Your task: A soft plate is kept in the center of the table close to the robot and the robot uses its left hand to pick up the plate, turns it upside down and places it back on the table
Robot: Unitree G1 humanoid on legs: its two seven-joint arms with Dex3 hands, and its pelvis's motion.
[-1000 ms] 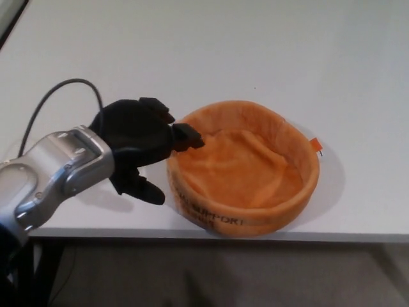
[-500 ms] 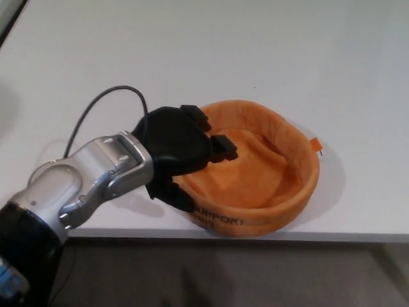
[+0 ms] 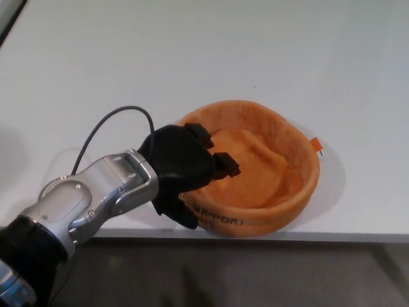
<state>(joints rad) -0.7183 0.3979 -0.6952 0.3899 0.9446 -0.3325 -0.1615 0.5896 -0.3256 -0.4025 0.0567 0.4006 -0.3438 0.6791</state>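
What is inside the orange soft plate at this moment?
Inside the orange soft plate only rumpled orange fabric lining and the upper fingers of the left robot hand show. The hand covers the near-left rim and the lining beneath it.

Setting looks like a lab or test room. Plain white table [image 3: 255,45] fills the view from 9 to 3 o'clock, bare of household items. Grey floor [image 3: 255,275] at 6 o'clock. A black cable [image 3: 105,125] loops over the tabletop at 9 o'clock.
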